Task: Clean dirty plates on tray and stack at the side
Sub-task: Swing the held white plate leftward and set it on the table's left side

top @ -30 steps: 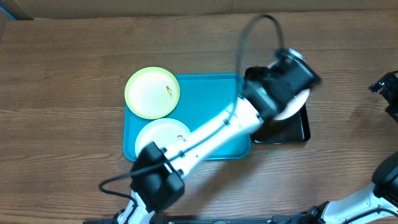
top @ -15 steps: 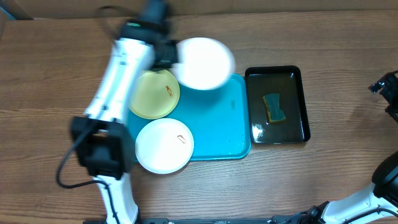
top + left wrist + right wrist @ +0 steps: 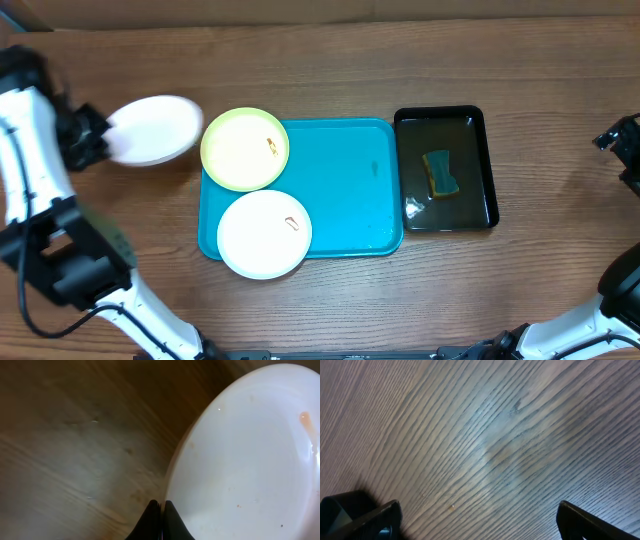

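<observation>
The left gripper (image 3: 161, 508) pinches 1 round white plate (image 3: 152, 130) by its thin rim alone, just left of the flat turquoise plastic tray (image 3: 350, 190), so it could tilt and slip, while the right gripper (image 3: 475, 516) stands wide open.

- A wooden table (image 3: 330, 60) fills nearly the whole overhead view; its top is mid-brown with long grain running left to right.
- Darker streaks and a few small knots break up the grain.
- A paler tan strip (image 3: 300, 8) runs along the far edge of the table; what it belongs to cannot be told.
- The light is even and soft, without hard shadows.
- In the right wrist view the wood carries a pale, cool sheen; in the left wrist view it looks darker and blurred.
</observation>
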`<act>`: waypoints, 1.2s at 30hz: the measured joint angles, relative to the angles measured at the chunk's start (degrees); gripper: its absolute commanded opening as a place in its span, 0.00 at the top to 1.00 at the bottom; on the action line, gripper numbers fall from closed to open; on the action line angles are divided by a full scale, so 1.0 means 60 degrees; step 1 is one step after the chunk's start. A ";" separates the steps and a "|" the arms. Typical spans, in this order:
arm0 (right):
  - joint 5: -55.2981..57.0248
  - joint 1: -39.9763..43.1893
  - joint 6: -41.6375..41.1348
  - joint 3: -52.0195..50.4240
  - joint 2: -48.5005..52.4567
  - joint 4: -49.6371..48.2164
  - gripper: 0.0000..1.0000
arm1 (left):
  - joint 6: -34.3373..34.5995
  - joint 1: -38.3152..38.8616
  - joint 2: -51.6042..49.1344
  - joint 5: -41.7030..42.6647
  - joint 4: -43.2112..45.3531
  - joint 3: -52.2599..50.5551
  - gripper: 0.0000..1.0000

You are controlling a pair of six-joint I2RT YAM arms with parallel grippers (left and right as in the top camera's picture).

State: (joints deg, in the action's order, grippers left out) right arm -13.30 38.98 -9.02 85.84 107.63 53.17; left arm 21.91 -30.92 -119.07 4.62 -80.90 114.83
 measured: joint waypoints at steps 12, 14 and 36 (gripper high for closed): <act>0.0000 -0.0004 0.0004 0.0000 0.0000 0.0000 0.00 | 0.0000 -0.1147 0.0000 -0.0703 0.1373 -0.1286 0.96; 0.0004 -0.0004 0.0004 0.0000 0.0000 0.0000 0.00 | 0.0000 -0.1100 0.0000 -0.0736 0.1825 -0.1749 0.96; 0.0000 -0.0004 0.0004 0.0000 0.0000 0.0000 0.00 | -0.0350 -0.0404 0.0000 0.0091 0.1785 -0.3111 0.43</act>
State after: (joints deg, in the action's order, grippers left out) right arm -13.30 38.96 -8.99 85.84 107.63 53.17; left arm 19.81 -33.34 -119.07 5.17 -70.19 96.16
